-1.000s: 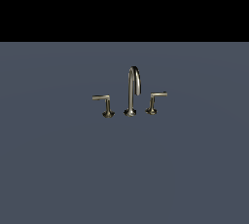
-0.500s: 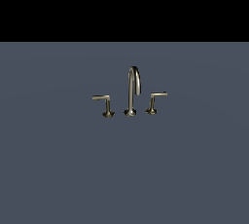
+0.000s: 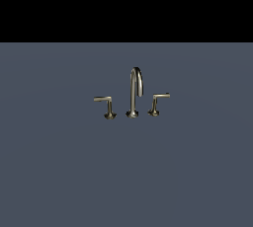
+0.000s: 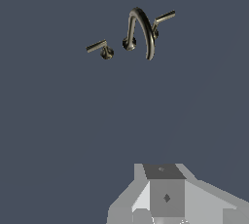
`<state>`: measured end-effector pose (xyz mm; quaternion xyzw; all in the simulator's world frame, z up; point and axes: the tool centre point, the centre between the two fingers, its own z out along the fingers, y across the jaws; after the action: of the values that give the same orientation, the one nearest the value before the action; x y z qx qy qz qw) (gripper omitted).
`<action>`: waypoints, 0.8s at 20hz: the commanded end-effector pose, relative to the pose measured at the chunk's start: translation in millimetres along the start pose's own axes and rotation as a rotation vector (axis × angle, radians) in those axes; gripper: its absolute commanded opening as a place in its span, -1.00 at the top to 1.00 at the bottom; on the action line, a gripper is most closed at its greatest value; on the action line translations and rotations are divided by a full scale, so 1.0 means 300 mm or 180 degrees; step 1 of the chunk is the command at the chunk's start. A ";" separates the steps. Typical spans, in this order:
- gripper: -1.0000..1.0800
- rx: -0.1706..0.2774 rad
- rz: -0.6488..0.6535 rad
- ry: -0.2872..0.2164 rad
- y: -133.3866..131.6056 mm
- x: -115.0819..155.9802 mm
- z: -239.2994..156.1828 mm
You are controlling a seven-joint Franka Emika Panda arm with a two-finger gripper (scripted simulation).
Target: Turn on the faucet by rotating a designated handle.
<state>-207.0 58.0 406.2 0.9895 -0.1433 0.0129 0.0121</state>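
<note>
Slate-grey worktop (image 3: 59,171) carrying the faucet (image 3: 135,92) mid-surface. Handle (image 3: 105,101): lever pointing toward the exterior view's left, well apart from the pincer (image 4: 163,203), whose opening cannot be told.

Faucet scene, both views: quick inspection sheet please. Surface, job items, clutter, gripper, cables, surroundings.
Surface: flat grey-blue floor, bare apart from the faucet set.
Job's things: faucet upright, gooseneck spout in the middle with a lever on each side. The handle stands on the exterior view's left, arm jutting left; nothing touches it. Twin lever juts right.
Clutter: nothing seen.
Gripper: absent from the exterior view; the wrist view shows only a grey block of the hand, well short of the faucet. Open or shut cannot be told.
Cables: nothing seen.
Surroundings: plain black band above the floor.
</note>
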 end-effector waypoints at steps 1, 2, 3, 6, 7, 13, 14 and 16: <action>1.00 0.0004 0.0171 -0.0006 -0.039 0.020 0.049; 1.00 0.0005 0.0237 -0.0009 -0.055 0.029 0.068; 1.00 0.0006 0.0304 -0.0012 -0.070 0.038 0.087; 1.00 0.0009 0.0502 -0.0020 -0.114 0.067 0.145; 1.00 0.0010 0.0568 -0.0022 -0.129 0.077 0.164; 1.00 0.0018 0.0956 -0.0039 -0.209 0.145 0.276; 1.00 0.0019 0.1019 -0.0041 -0.222 0.157 0.294; 1.00 0.0022 0.1144 -0.0047 -0.245 0.181 0.330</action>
<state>-138.8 106.7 315.6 0.9529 -0.3031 0.0084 0.0064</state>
